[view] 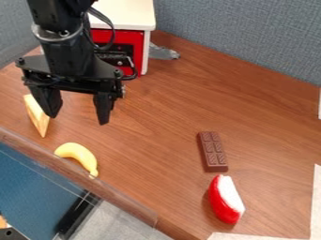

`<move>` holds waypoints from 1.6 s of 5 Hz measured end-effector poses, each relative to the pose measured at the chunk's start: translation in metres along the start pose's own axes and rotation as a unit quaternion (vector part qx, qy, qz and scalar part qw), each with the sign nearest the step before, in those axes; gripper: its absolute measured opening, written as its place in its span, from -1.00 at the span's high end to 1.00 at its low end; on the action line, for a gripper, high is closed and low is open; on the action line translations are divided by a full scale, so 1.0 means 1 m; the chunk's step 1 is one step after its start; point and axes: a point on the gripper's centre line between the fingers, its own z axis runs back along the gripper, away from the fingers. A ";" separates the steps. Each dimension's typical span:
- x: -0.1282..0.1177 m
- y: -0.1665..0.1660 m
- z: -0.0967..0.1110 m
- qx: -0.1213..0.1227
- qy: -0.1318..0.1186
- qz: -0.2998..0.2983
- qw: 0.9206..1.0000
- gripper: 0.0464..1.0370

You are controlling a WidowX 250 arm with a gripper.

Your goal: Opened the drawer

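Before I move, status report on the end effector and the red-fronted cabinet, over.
End effector open, empty, above tabletop. Red-fronted cabinet beyond it; pulled open or shut, can't tell. Arm partly blocks view of the front.

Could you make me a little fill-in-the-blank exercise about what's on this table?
The gripper hangs over the table with its fingers ____.
The yellow fruit is a ____.
The chocolate bar lies beside a curved piece coloured white and ____.
The cabinet has a red front and a ____ top.

Missing words: apart; banana; red; white
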 end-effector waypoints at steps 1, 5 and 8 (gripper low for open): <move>-0.001 -0.001 -0.003 -0.001 0.006 -0.004 1.000 -0.93; 0.082 0.025 -0.063 -0.043 -0.004 -0.193 0.980 -0.93; 0.089 0.012 -0.074 -0.046 -0.030 -0.366 0.929 -0.93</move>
